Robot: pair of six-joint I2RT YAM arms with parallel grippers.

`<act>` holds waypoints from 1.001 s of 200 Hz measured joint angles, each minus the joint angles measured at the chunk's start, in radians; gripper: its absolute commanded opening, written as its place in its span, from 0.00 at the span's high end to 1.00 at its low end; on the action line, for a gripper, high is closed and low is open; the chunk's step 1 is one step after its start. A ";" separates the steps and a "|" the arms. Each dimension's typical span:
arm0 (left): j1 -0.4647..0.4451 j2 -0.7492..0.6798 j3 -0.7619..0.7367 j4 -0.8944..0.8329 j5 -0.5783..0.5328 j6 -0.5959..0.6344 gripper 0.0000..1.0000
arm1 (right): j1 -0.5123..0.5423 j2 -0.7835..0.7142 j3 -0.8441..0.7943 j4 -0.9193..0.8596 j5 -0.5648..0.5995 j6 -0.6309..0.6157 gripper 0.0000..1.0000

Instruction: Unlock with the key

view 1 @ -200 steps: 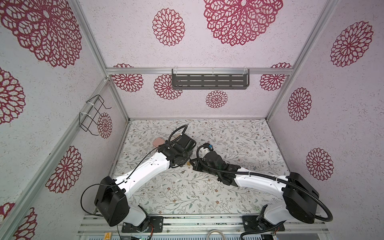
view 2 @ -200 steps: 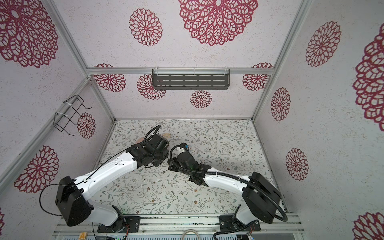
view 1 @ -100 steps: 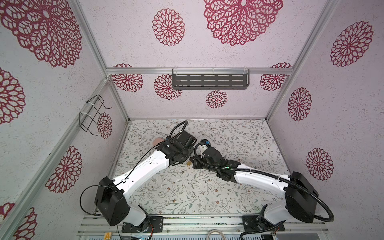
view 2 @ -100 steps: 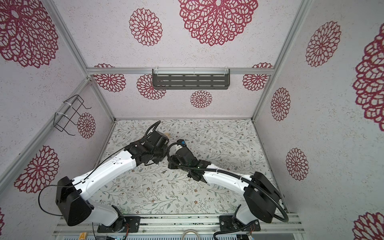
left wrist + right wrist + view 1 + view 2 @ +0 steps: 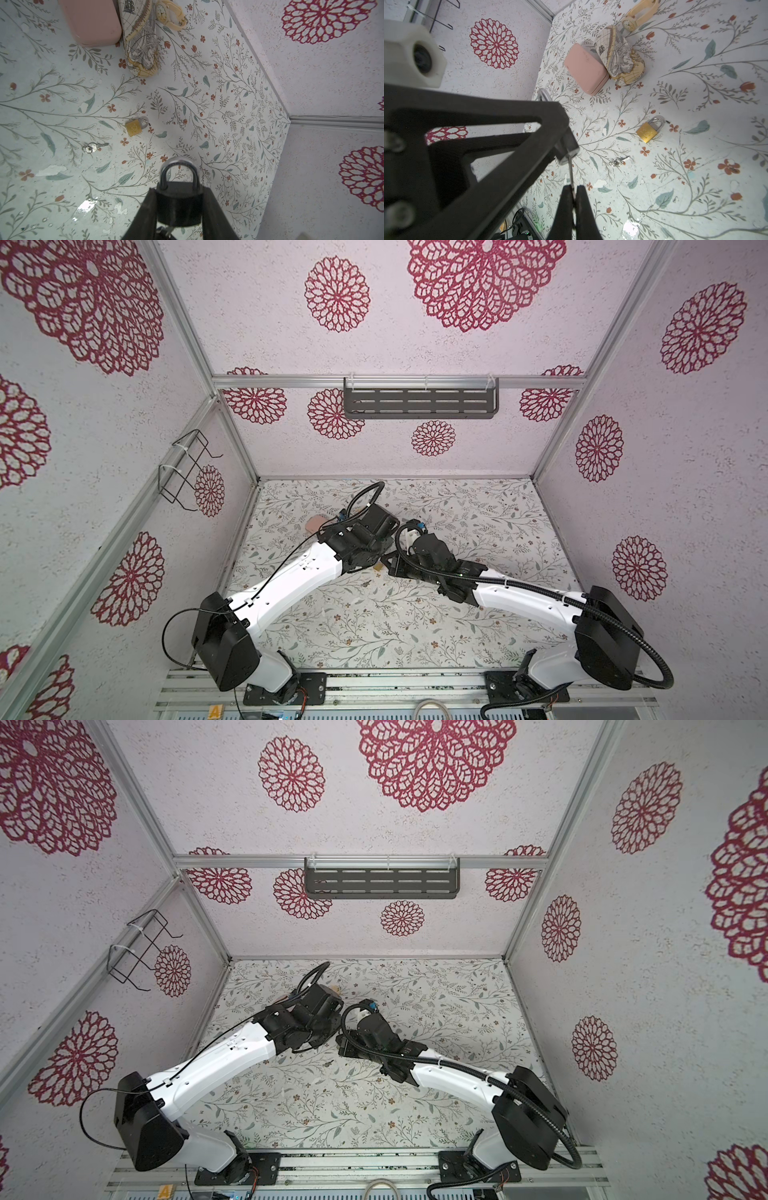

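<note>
**Lower edge of frame, both top views:** one yellow sticker [image 5: 215, 711] reading "A" sits on the base rail [image 5: 415, 682] and is cut off below.

**Centre of frame:** the left arm [image 5: 299, 576] and right arm [image 5: 519, 593] meet there and hide both grippers from above.

**Left wrist view:** the left gripper [image 5: 179, 200] is clamped on one black padlock [image 5: 179, 204]. Its shackle is seated at both legs, and its underside is hidden.

**Right wrist view:** the right gripper [image 5: 573, 192] has its jaws pressed together on one key [image 5: 571, 174]. The blade reaches that lock's underside, and the bow is hidden in the grip.

**Table [image 5: 228, 104] beyond:**
- one brass padlock [image 5: 135, 126], its stamp illegible
- one ringed key [image 5: 93, 147]
- one pink case [image 5: 91, 20], cut off
- one map-print pouch [image 5: 141, 41]
- one cream watch [image 5: 169, 14], its dial unreadable

**Back wall:** one slotted shelf [image 5: 419, 403].
</note>
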State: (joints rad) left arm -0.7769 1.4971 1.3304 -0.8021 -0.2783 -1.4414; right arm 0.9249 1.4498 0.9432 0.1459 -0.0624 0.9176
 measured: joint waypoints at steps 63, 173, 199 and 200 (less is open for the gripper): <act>-0.013 0.016 0.026 -0.046 -0.033 0.075 1.00 | -0.045 -0.010 -0.070 0.120 -0.137 0.012 1.00; -0.015 0.015 0.049 -0.098 -0.098 0.105 1.00 | -0.071 -0.010 -0.071 0.154 -0.205 0.037 1.00; -0.008 0.015 0.049 -0.101 -0.092 0.078 1.00 | -0.068 -0.010 -0.071 0.149 -0.203 0.046 1.00; -0.006 0.015 0.049 -0.102 -0.091 0.076 1.00 | -0.067 -0.010 -0.071 0.149 -0.201 0.047 1.00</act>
State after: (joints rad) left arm -0.7834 1.5124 1.3796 -0.9039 -0.3691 -1.3651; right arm 0.8577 1.4403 0.8726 0.2947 -0.2638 0.9642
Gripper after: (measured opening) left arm 0.330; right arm 0.051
